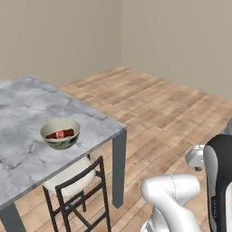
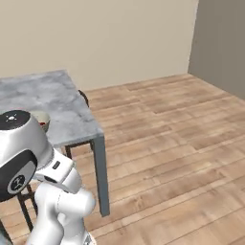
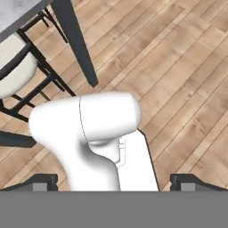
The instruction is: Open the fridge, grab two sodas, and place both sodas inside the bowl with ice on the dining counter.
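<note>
My gripper (image 3: 114, 180) stands wide open and empty, low in the hand view over the wood floor (image 3: 178, 67). At left in the left base view, the bowl (image 1: 60, 133) on the dining counter (image 1: 27, 113) holds a brown bottle (image 1: 60, 133)

Count on inspection: one marble-topped surface (image 1: 27, 118) on grey metal legs. One bowl (image 1: 60, 133) stands on it. Inside the bowl, one brown bottle (image 1: 66, 132), one drink in all. One black-framed chair (image 1: 77, 188) with a pale seat sits under the surface edge.
</note>
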Controlling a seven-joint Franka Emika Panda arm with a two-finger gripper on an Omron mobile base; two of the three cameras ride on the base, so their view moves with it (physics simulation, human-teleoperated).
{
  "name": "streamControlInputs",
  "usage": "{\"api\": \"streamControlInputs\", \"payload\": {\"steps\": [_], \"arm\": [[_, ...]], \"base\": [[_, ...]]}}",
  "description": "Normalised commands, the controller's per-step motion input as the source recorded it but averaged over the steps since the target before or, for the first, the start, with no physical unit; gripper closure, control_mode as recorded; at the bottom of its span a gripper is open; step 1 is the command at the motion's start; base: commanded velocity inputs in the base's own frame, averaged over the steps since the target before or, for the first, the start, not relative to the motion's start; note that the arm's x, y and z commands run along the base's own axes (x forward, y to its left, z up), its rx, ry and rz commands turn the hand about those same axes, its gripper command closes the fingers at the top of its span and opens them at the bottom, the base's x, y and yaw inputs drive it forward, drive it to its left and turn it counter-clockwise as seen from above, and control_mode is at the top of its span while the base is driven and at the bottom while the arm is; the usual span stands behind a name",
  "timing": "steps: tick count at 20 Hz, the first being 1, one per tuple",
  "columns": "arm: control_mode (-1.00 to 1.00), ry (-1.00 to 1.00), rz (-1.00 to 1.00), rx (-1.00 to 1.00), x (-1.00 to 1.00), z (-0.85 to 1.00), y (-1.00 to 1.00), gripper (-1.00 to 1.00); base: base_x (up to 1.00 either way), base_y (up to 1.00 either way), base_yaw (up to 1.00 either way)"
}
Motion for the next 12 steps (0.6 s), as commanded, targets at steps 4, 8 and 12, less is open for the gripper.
{"api": "streamControlInputs", "payload": {"steps": [4,8,12], "arm": [[1.00,0.00,0.00,0.00,0.00,0.00,0.00,-1.00],[1.00,0.00,0.00,0.00,0.00,0.00,0.00,-1.00],[1.00,0.00,0.00,0.00,0.00,0.00,0.00,-1.00]], "base": [[-0.30,0.00,-0.65],[-0.27,0.00,-0.66],[-0.23,0.00,-0.69]]}}
